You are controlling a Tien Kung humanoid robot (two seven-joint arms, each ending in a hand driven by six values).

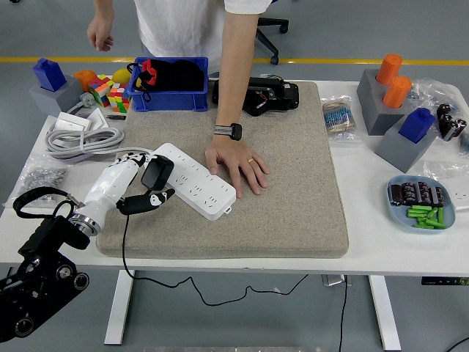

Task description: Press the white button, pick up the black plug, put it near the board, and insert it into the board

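Observation:
A white power strip (196, 180) lies slanted on the grey felt mat (293, 183). A black plug (157, 173) stands on the strip's left end, its cable (126, 242) running down over the table's front edge. My left hand (141, 183), white with black fingertips, is curled around the plug from the left, thumb below it. A person's hand (237, 163) with a watch rests flat on the mat by the strip's right side. The person's other hand (100, 33) is raised off the table at the top left. My right hand is out of view.
A blue bin (170, 86) and a black device (264, 95) stand at the mat's far edge. Coiled grey cable (80, 139), coloured cubes (110, 94) and a grey block (53, 86) crowd the left. Grey holders with orange and blue pieces (396, 103) and a dish of parts (421, 202) sit right.

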